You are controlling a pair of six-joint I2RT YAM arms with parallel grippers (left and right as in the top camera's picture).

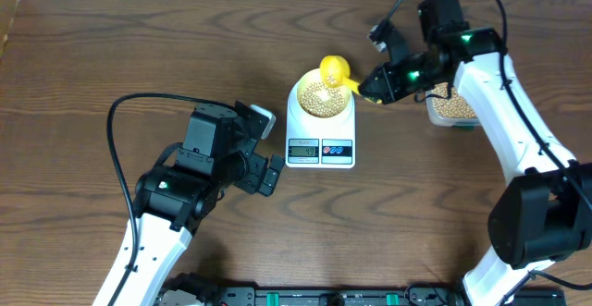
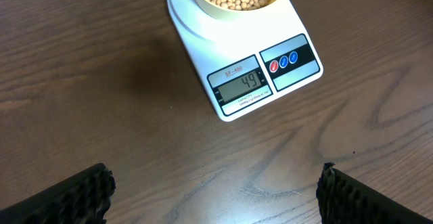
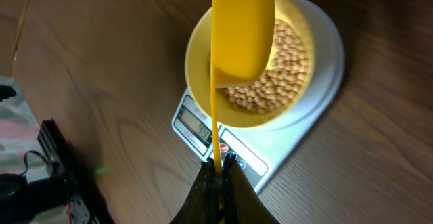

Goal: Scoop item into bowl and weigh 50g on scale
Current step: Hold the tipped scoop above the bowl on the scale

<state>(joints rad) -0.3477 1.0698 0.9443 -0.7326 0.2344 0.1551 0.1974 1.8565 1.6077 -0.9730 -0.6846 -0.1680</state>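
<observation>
In the right wrist view, nearest the lens at the bottom edge, the right claw [image 3: 220, 183] is pressed together on the thin handle of a bright yellow plastic measuring scoop [image 3: 240, 28]. The scoop's smooth rounded back rises over the pale yellow bowl [image 3: 196, 55] and hides part of the soybeans [image 3: 284, 82] heaped inside. Whether the scoop itself carries any cannot be told. The bowl sits on the white rounded scale [image 3: 323, 95], whose display [image 3: 196, 124] is too blurred to read here. Dark gear [image 3: 54, 176] at the lower left is also indistinct.

In the left wrist view the left claw [image 2: 216, 200] is spread wide. Its ribbed black fingers [image 2: 74, 197] are cut off at the bottom corners, with wood-grain tabletop [image 2: 101, 82] showing between them. Beyond, the display reads 49, and the bowl is cropped by the top edge.

From overhead, a clear tub [image 1: 451, 110] of beans at the upper right, just right of the scale, is partly covered by the right arm [image 1: 499, 112].
</observation>
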